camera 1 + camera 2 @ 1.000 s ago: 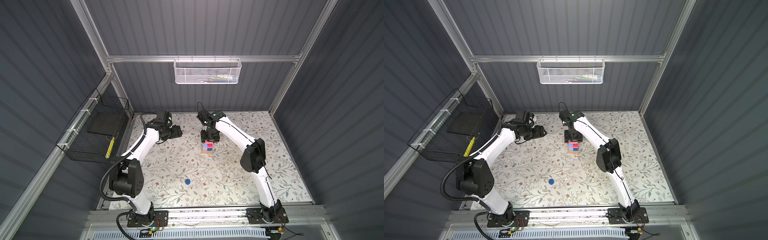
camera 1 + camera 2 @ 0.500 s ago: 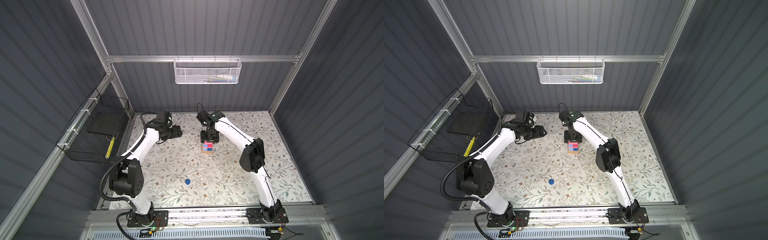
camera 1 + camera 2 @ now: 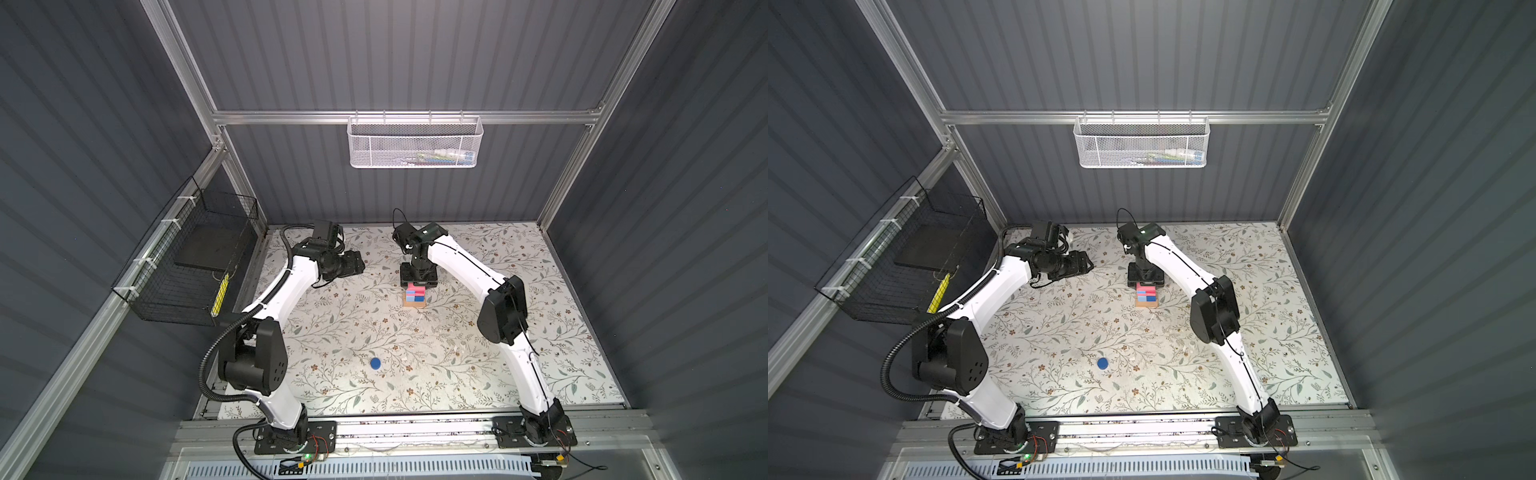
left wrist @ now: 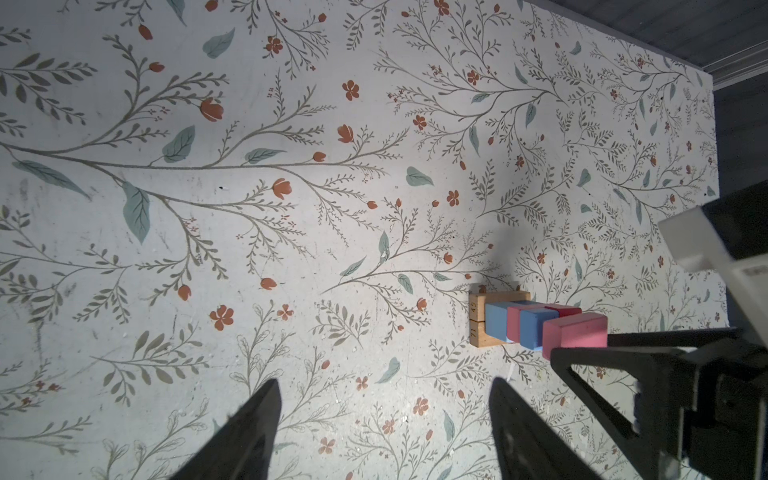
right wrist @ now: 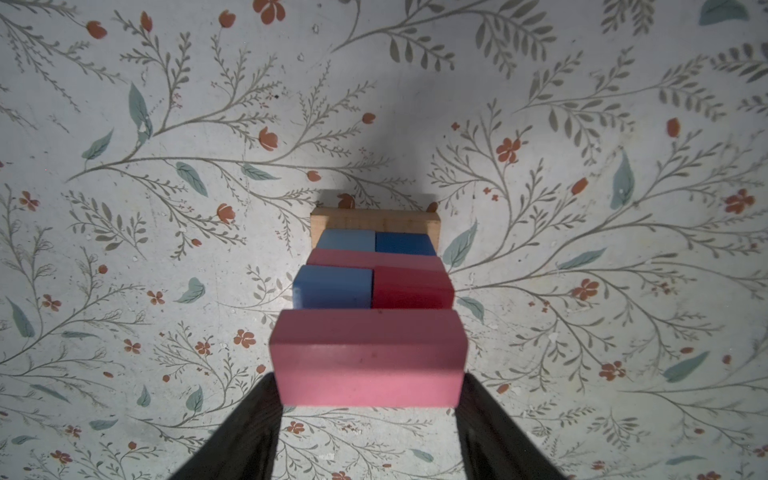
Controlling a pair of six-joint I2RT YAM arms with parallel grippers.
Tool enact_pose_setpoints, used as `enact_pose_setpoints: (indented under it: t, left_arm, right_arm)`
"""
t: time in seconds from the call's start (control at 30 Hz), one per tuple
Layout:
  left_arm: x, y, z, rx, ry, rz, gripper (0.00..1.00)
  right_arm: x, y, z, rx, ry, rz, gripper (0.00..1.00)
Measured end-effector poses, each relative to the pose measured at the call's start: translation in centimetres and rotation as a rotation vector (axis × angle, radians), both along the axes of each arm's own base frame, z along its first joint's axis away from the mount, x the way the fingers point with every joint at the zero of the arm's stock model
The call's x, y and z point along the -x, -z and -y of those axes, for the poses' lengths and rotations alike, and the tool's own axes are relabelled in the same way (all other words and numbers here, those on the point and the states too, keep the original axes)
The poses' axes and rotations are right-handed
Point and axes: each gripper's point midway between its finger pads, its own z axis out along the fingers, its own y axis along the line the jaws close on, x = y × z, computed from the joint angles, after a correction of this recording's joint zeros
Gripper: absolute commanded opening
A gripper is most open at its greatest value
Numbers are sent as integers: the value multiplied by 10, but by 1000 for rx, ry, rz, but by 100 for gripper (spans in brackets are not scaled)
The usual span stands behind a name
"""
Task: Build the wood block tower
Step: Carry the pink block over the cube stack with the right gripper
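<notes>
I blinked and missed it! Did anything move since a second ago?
The right arm moved slightly down and to the left. The right gripper is still around the top pink block on the tower, the left gripper still waits open aside, and the blue disc still lies alone.

floral table (image 3: 457,340) | on it: tower (image 3: 414,297); dk-blue disc (image 3: 375,363), well apart

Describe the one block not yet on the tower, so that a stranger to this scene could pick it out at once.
Start at the floral table. A dark blue disc lies alone on its near half, well apart from the tower. It alone is round; the tower's blocks are square-edged.
</notes>
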Motion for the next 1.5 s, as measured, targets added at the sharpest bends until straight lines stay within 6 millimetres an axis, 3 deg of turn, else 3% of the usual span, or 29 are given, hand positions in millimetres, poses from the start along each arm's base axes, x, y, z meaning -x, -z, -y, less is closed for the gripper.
enact_pose_setpoints:
  t: [0.8, 1.0, 1.5]
  left_arm:
    - [0, 0, 0, 1, 0, 0, 79]
    - [7, 13, -2, -6, -1, -34, 79]
    - [7, 13, -3, 0, 0, -36, 79]
  right_arm:
    - [0, 0, 0, -3, 26, -1, 69]
    - [0, 0, 0, -4, 30, -2, 68]
    - [-1, 0, 2, -7, 60, -4, 69]
